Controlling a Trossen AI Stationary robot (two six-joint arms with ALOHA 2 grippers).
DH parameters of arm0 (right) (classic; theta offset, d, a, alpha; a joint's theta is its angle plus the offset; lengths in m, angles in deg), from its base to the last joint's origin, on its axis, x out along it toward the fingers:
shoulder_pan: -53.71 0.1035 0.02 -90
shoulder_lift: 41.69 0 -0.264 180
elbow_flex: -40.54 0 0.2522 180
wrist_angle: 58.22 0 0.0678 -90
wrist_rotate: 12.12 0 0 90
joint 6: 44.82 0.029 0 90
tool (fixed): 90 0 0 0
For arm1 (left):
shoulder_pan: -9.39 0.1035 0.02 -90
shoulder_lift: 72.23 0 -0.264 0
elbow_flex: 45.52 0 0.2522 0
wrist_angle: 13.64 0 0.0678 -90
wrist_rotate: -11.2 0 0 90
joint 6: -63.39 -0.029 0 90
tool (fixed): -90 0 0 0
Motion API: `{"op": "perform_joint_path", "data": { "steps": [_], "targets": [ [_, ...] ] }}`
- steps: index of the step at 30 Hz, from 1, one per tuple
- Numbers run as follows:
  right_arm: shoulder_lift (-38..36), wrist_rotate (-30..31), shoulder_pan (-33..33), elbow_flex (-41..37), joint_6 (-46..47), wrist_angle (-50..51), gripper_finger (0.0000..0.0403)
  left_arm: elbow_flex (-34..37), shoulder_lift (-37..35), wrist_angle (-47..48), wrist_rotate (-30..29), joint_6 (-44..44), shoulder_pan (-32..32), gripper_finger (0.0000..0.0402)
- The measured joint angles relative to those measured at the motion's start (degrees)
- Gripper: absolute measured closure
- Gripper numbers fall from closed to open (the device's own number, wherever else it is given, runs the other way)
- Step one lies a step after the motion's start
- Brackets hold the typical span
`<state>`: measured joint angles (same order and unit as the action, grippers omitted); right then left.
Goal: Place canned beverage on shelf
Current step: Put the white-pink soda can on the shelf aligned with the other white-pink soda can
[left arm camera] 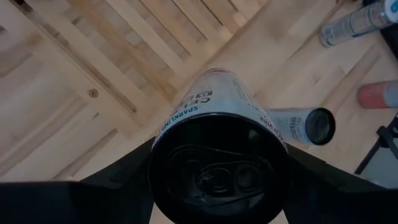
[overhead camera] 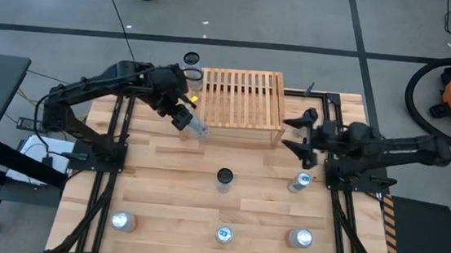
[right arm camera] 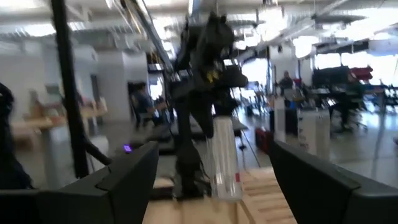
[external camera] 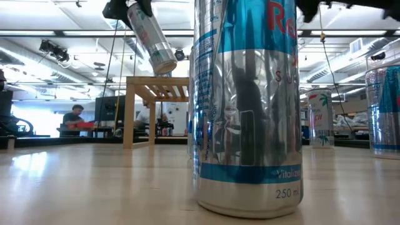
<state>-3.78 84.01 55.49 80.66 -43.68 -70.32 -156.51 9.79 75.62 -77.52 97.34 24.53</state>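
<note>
Holding: left gripper (overhead camera: pixel 184 116) grips the can (overhead camera: pixel 195 128), lifted off the table (overhead camera: pixel 164 178) at the shelf's (overhead camera: pixel 242 103) front-left corner.
High view, axis: can tilted, its free end toward the slats; the shelf top lies just beyond and to the robot's right of it.
High view, right gripper (overhead camera: pixel 300 135): moving at the shelf's right end, toward the can, fingers spread on nothing (open toward the can, so it seems to be coming to take it).
Low view: can (external camera: pixel 151 37) hangs slanted, above the shelf (external camera: pixel 157 87) top and at its left edge, not touching; a large near can (external camera: pixel 249 106) fills the foreground.
Left wrist: fingers clamp the can (left arm camera: pixel 217 162) at both sides, slats (left arm camera: pixel 149 37) ahead past its far end.
Right wrist: the left arm (right arm camera: pixel 205 74) and can (right arm camera: pixel 225 155) show over the shelf edge; own fingers apart.
Judged next: hold it here while the right gripper comes to take it.
</note>
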Motion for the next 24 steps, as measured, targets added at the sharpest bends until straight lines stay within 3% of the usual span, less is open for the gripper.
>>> {"op": "perform_joint_path", "data": {
  "steps": [16,24],
  "targets": [
    [29.3,-3.2,-7.3,16.8,-4.8,-0.6,0.0085,0.0,0.1,-3.3,0.2,-1.5,2.4,0.0136],
    [39.9,-3.0,-8.7,24.1,-11.2,-0.7,0.0085,0.0,0.1,-6.3,0.2,4.5,2.4,0.0136]
  ]
}}
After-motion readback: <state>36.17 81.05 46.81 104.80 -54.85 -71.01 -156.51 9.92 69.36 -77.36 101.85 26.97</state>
